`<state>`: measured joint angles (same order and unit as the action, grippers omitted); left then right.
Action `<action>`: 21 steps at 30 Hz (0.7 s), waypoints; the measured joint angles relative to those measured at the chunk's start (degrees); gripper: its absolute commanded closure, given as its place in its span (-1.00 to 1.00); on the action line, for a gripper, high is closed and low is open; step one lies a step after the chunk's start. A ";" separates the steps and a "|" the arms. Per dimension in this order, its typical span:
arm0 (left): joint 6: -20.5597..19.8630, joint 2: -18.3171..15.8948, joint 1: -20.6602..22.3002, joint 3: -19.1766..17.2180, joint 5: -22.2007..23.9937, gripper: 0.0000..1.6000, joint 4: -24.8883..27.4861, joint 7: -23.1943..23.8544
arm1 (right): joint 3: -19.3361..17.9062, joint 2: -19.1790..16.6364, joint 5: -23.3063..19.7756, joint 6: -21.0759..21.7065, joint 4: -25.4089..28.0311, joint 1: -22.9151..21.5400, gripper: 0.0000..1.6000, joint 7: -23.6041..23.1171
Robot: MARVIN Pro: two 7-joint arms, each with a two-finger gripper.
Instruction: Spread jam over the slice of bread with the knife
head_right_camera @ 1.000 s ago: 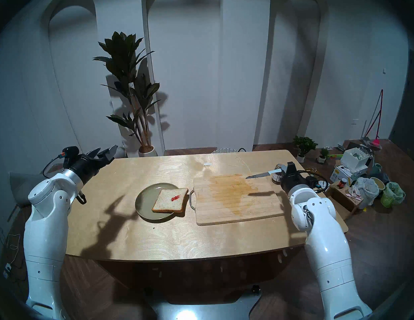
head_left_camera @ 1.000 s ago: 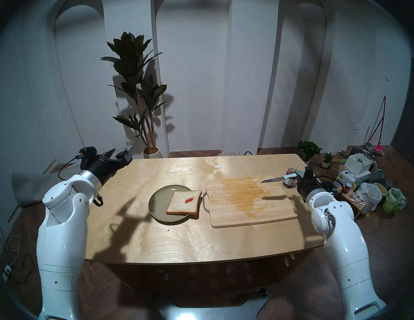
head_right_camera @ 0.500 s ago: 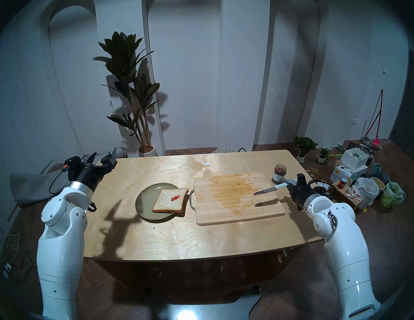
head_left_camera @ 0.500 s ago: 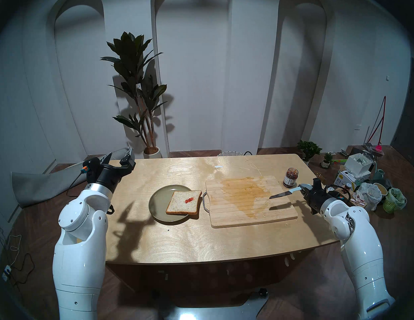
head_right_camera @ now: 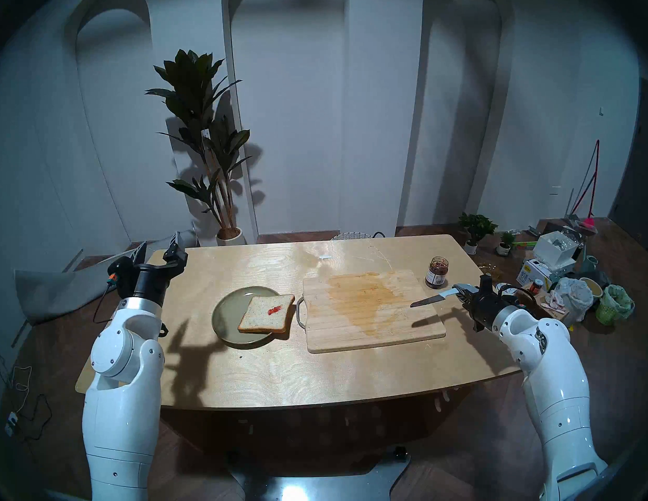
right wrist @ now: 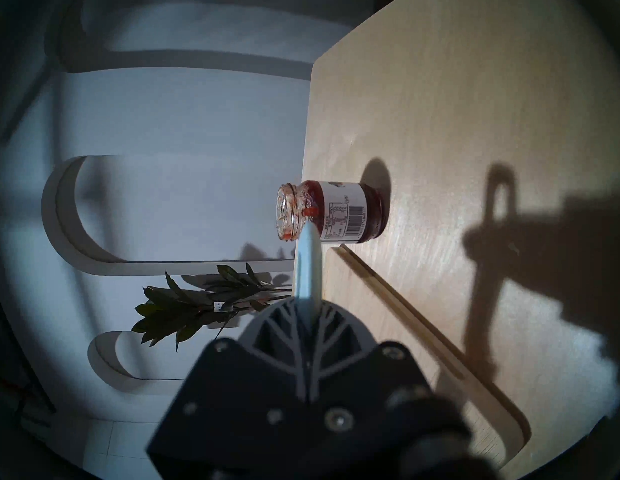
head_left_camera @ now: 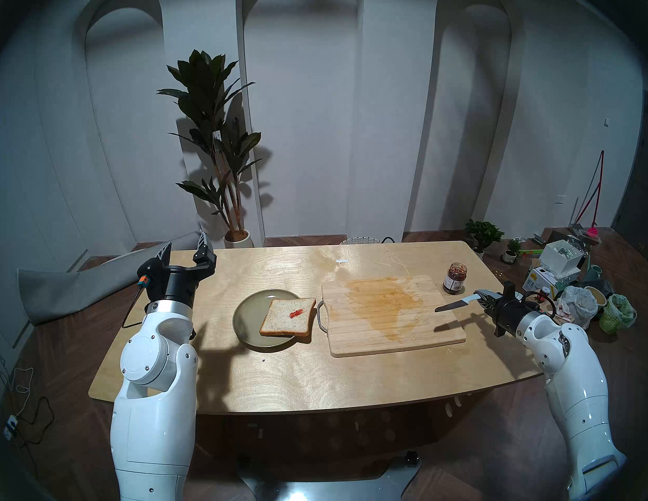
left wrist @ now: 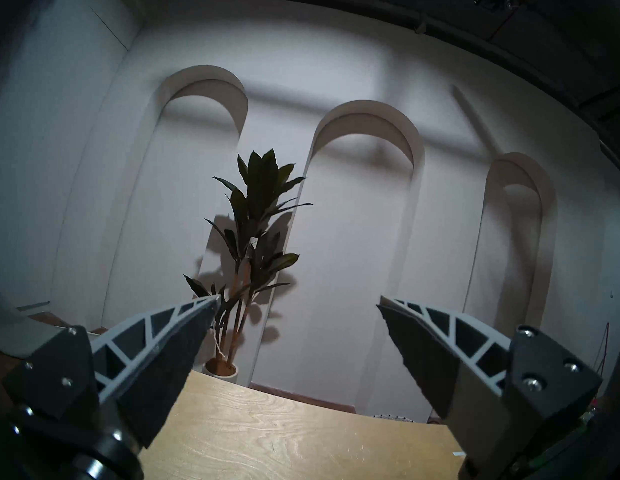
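Observation:
The slice of bread (head_left_camera: pixel 288 317) lies on a green plate (head_left_camera: pixel 248 317) at mid-table, with a small red blob of jam (head_left_camera: pixel 296 312) on it. The open jam jar (head_left_camera: pixel 455 278) stands at the table's right, beyond the board; on its side in the right wrist view (right wrist: pixel 333 211). My right gripper (head_left_camera: pixel 478 296) is shut on the knife (head_left_camera: pixel 454 304) by its pale handle (right wrist: pixel 307 271). The dark blade points left above the board's right edge. My left gripper (head_left_camera: pixel 185 249) is open and empty above the table's far left corner, fingers (left wrist: pixel 170 344) wide apart.
A wooden cutting board (head_left_camera: pixel 387 330) with a brownish wet stain and a metal handle lies right of the plate. A potted plant (head_left_camera: pixel 216 146) stands behind the table. Boxes, bags and a red-lidded jar (head_left_camera: pixel 544 292) clutter the floor at the right.
My right arm has carried the knife away from the jar, towards the front and right, uncovering the jar. My left gripper has turned a little over the table's left corner, fingers now pointing up.

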<state>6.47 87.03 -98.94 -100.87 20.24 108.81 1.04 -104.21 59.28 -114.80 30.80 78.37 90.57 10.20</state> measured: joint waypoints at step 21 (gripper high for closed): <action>7.09 2.04 0.83 0.51 -0.61 -1.00 -3.31 -1.73 | 6.77 -0.97 12.37 -3.91 -8.35 -7.06 1.00 -9.21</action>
<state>13.55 89.07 -98.11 -100.36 19.63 105.50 -0.69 -97.44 58.32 -102.42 26.89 70.02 83.51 0.99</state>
